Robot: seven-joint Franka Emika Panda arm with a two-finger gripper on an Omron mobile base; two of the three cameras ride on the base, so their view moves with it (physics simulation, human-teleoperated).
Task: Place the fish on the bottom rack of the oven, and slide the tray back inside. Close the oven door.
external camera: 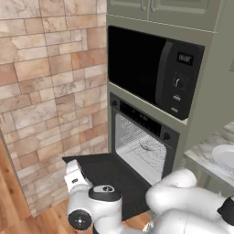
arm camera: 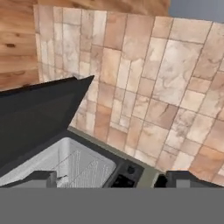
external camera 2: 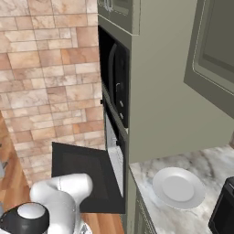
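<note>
- Gripper [arm camera: 107, 178] sits spread wide, holding nothing, in front of the oven [external camera: 145, 119], by the door's outer end.
- Door [external camera: 109, 176] lies folded down.
- Fish [external camera: 146, 147] seems already on the rack [external camera: 141, 148].
- Rack is already inside; lift the door shut next.

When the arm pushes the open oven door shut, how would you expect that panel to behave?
The oven door looks like a broad, flat, rigid panel, so it probably won't flex. It lies folded down from the oven and seems hinged at its lower edge, so a push should swing it upward in an arc. Its width suggests noticeable weight.
</note>
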